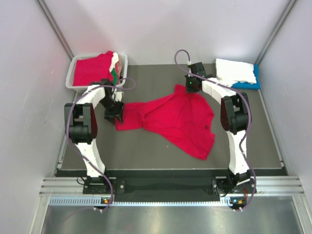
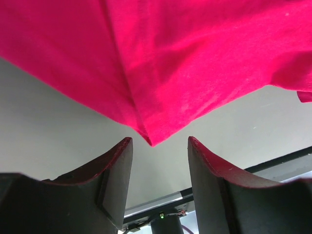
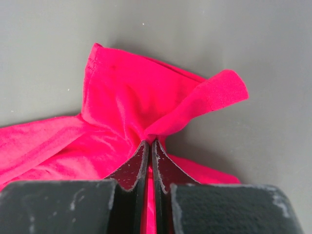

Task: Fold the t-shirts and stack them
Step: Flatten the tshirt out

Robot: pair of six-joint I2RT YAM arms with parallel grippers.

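One red t-shirt (image 1: 175, 119) lies spread and rumpled across the middle of the dark table (image 1: 146, 153). My left gripper (image 1: 113, 115) is at the shirt's left end with its jaws open. In the left wrist view a pointed corner of the red t-shirt (image 2: 195, 58) reaches just up to the gap of that left gripper (image 2: 159, 140), with no cloth between the fingers (image 2: 117, 170). My right gripper (image 1: 189, 87) is at the shirt's far edge. In the right wrist view the right gripper (image 3: 150, 142) is shut on a bunched fold of the red t-shirt (image 3: 122, 107).
A pale plastic tub (image 1: 73, 84) stands at the back left with another red shirt (image 1: 92, 68) and some white cloth in it. A folded white shirt (image 1: 234, 70) lies on a blue one (image 1: 249, 84) at the back right. White walls enclose the table.
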